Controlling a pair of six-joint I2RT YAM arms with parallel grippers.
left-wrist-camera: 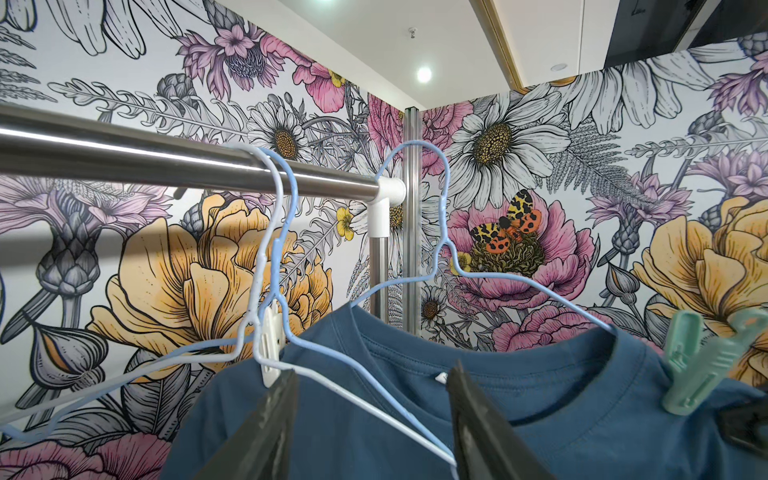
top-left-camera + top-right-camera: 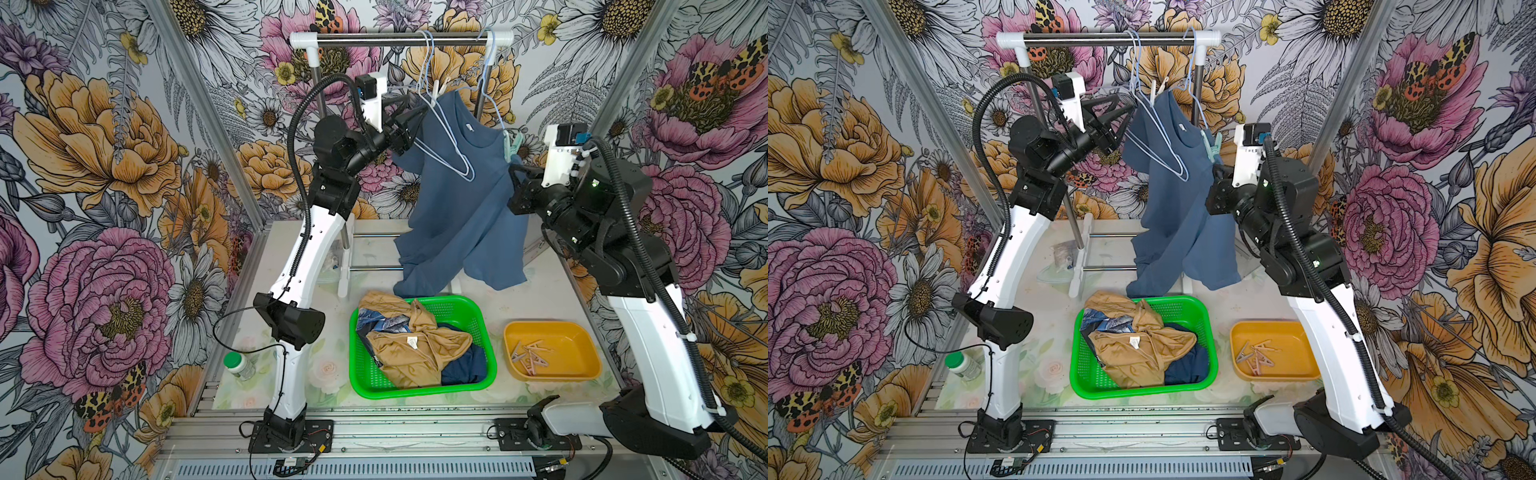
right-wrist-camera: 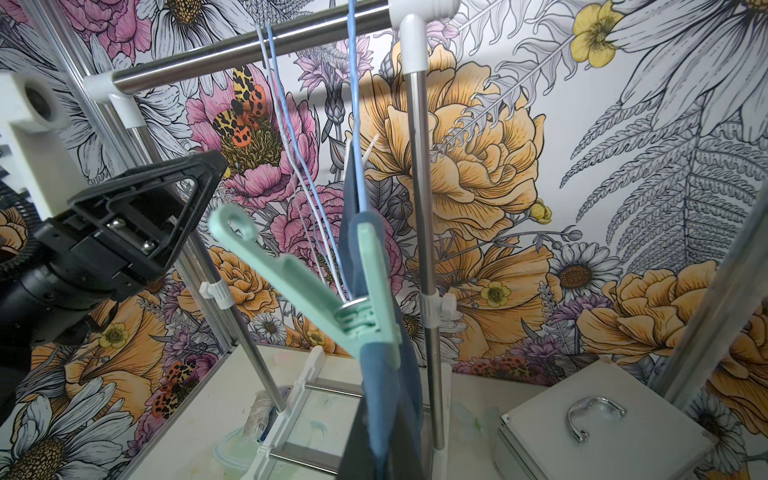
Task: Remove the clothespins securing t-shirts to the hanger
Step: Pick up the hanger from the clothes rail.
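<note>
With the right gripper [image 2: 514, 168] closed, it seems, on the blue shirt [image 2: 457, 199], the left gripper [image 1: 374, 370], jaws half wide, must squeeze squarely the free ends of the beige clothespin [image 2: 436, 92] at the shirt's 12 o'clock.

Floral wallpaper [image 2: 249, 25] covers the wall at 12 o'clock in both top views, with pink and ochre peonies, grey-lined daisies, ferns and spotted moths. The same print runs over the side wall [image 2: 83, 166] at 9 o'clock and the side wall [image 2: 706, 124] at 3 o'clock. Slanting aluminium posts [image 2: 210, 116] mark the rear corners. The counter [image 2: 328, 374] is pale with faint roses, and an aluminium rail [image 2: 415, 432] edges it at 6 o'clock. A steel clothes rack [image 2: 374, 38] stands at 12 o'clock. The left wrist view shows a white ceiling [image 1: 457, 33] with one lit recessed lamp [image 1: 424, 75]. The right wrist view shows a grey metal box [image 3: 644, 449] with a chrome handle [image 3: 594, 401] on the counter.
</note>
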